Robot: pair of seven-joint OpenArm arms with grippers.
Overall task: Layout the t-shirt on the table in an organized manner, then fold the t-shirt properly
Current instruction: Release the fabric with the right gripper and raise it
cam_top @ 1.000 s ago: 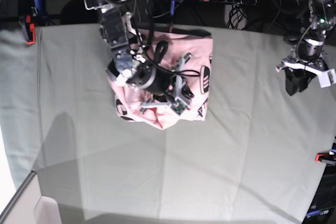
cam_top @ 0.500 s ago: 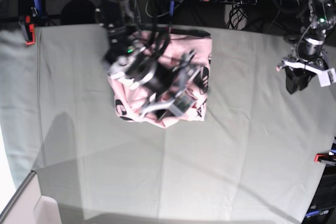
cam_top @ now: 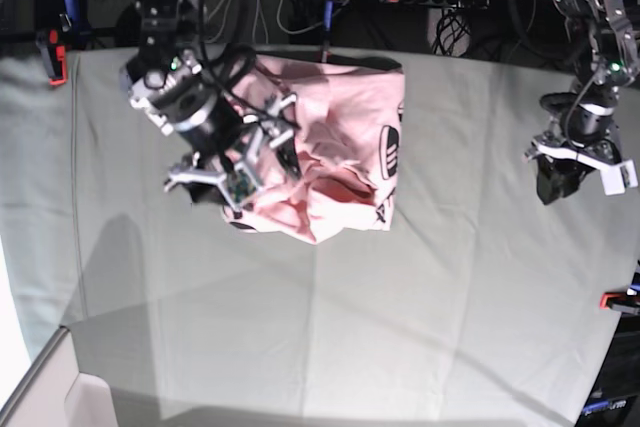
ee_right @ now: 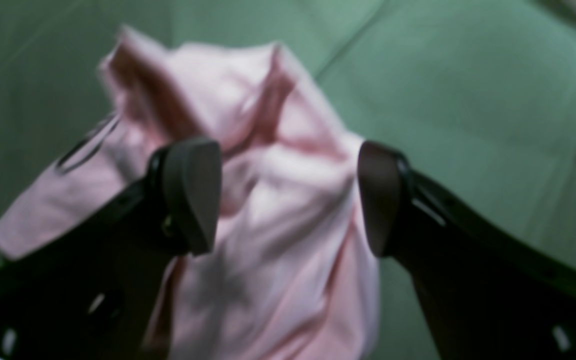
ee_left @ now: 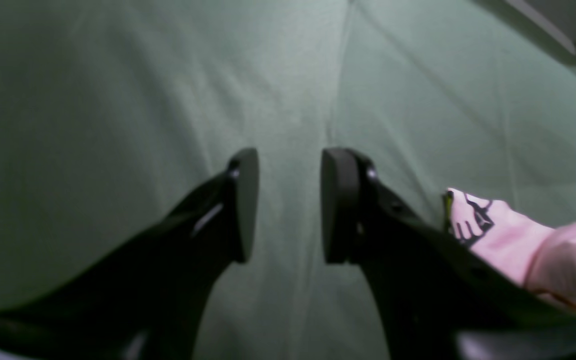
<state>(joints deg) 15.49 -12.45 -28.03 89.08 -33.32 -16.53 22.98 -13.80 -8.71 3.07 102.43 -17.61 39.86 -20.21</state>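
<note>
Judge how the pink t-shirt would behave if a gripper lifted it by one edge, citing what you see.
The t-shirt lies bunched in soft folds on the table, so it would probably droop and trail, not hold shape. Its thin, creased cloth suggests it is light for its size. With the right gripper open above it, a pinch may catch several layers at once.

One t-shirt (cam_top: 335,137), one table (cam_top: 400,297), two grippers, two red clamps (cam_top: 57,62).

Dim, greenish wrist views, the right one motion-blurred; base view evenly lit with soft shadows.
</note>
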